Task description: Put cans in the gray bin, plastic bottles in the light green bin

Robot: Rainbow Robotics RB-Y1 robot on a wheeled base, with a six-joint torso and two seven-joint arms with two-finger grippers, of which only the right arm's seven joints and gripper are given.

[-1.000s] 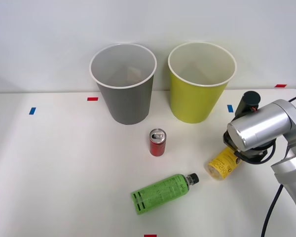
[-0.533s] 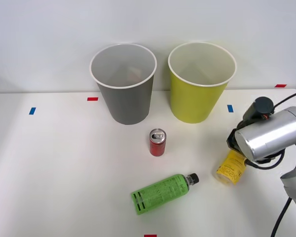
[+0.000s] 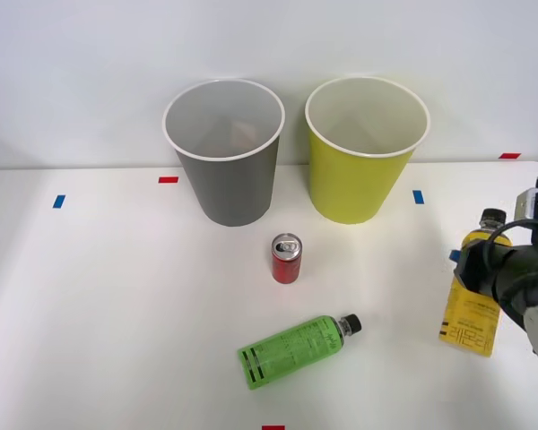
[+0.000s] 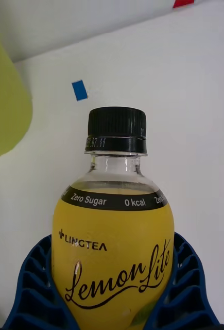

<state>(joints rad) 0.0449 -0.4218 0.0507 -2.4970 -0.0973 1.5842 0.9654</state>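
Note:
My right gripper (image 3: 486, 273) is shut on the yellow-label plastic bottle (image 3: 472, 312), which is held in the air, slanting, with its black cap toward the back, near the table's right edge. In the right wrist view the blue fingers (image 4: 186, 273) clasp both sides of that bottle (image 4: 114, 242). The green-label bottle (image 3: 291, 351) lies on its side at centre front. A short red can (image 3: 286, 259) stands upright in front of the bins. At the back, the gray bin (image 3: 226, 190) and the light green bin (image 3: 351, 186) stand side by side. The light green bin's wall (image 4: 3, 103) also shows from the wrist.
Small blue tape marks (image 3: 418, 196) and red tape marks (image 3: 168, 179) dot the white table. The table's right edge runs close to my arm. Open tabletop lies to the left of the can and the green bottle.
The yellow bottle went from lying tilted on the table to lifted and slanting in my gripper. It moved right, toward the table's edge. The can and the green bottle stayed put.

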